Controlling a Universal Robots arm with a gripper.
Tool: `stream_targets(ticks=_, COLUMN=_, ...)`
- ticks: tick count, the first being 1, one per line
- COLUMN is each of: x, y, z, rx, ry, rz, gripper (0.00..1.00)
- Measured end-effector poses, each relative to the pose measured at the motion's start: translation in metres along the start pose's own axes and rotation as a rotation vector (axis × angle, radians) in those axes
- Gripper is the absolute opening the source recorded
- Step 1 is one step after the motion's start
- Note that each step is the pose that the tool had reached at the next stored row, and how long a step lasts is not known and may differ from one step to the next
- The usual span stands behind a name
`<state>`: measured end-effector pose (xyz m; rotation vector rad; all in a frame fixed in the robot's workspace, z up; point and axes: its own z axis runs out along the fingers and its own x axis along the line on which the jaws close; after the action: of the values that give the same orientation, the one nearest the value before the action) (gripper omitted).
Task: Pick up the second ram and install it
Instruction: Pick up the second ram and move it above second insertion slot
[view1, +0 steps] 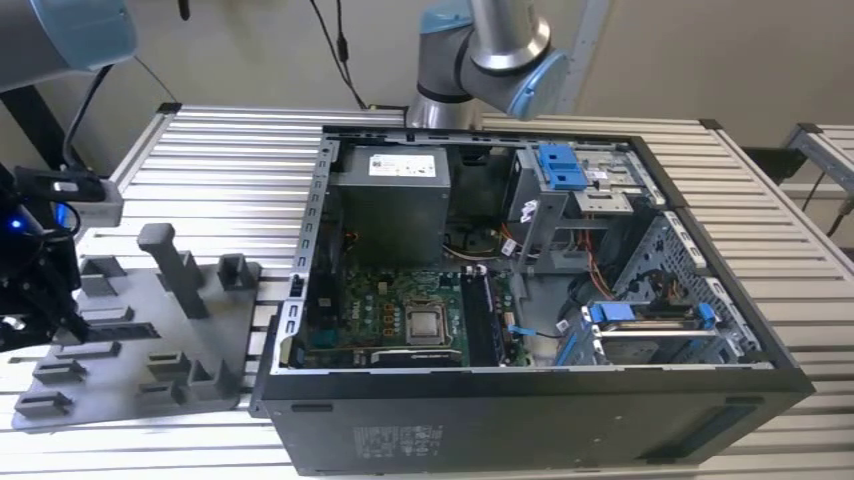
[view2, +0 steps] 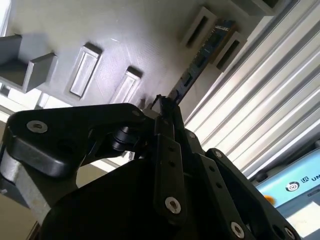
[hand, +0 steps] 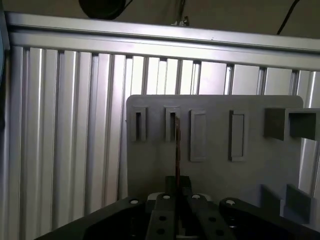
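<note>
The second ram (view2: 194, 64) is a long, narrow, dark board stick with black chips along its face and a blue label towards its far end (the label is plain in the second wrist view). It is held with its long edge down, so in the first wrist view the ram (hand: 176, 150) appears edge-on, thin and dark. Its far end is in the air above the grey tray (hand: 245, 170). Its near end is clamped between the fingertips of the gripper (hand: 178, 184).
</note>
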<state>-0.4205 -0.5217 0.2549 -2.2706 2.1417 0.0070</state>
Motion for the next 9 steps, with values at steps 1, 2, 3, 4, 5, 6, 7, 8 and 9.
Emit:
stream_targets(ticks=1, x=0.0, y=-0.0001, z=-0.0008, rx=0.0, ry=0.0, rz=0.001, gripper=0.14)
stream_targets(ticks=2, x=0.0, y=-0.0001, z=-0.0017, rx=0.0001, ry=0.0, rz=0.002, gripper=0.14)
stream_targets(ticks=3, x=0.0, y=-0.0002, z=-0.0029, rx=0.0003, ry=-0.0001, rz=0.002, gripper=0.14)
stream_targets(ticks=4, x=-0.0001, y=-0.0002, z=-0.0052, rx=0.0002, ry=-0.0001, rz=0.002, gripper=0.14)
stream_targets(ticks=5, x=-0.0001, y=-0.0002, z=-0.0083, rx=0.0001, ry=0.0, rz=0.002, gripper=0.14)
stream_targets(ticks=6, x=-0.0002, y=-0.0002, z=-0.0116, rx=0.0002, ry=0.0, rz=0.002, gripper=0.14)
stream_targets(ticks=7, x=-0.0002, y=-0.0003, z=-0.015, rx=0.0002, ry=-0.0001, rz=0.002, gripper=0.14)
stream_targets(ticks=8, x=-0.0003, y=-0.0003, z=-0.0182, rx=0.0003, ry=-0.0001, rz=0.002, gripper=0.14)
stream_targets(ticks=9, x=-0.0004, y=-0.0004, z=-0.0218, rx=0.0002, ry=-0.0001, rz=0.002, gripper=0.14)
